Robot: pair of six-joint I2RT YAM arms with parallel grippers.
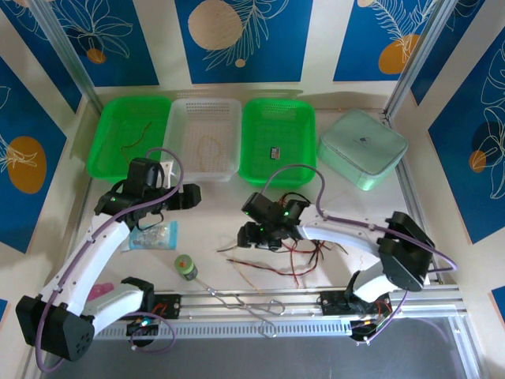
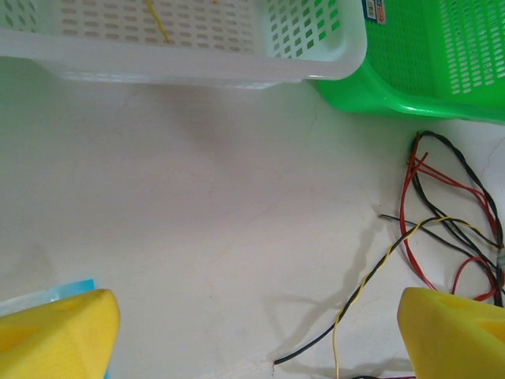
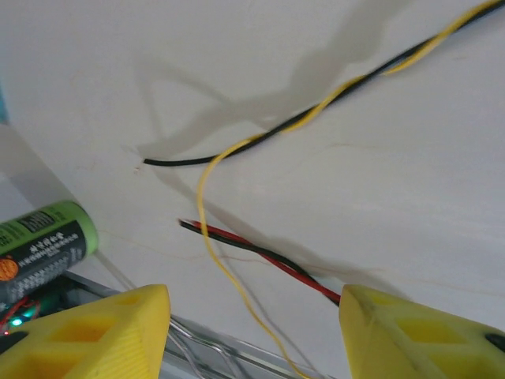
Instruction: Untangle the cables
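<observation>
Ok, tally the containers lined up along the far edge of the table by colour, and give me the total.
Green baskets: 2
White basket: 1
Pale green box: 1
Total: 4

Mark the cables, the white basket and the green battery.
cables [image 3: 347,85]: right wrist view, on the twisted black-and-yellow stretch.
white basket [image 2: 158,65]: left wrist view, on its near wall.
green battery [image 3: 47,246]: right wrist view, on its labelled body.
</observation>
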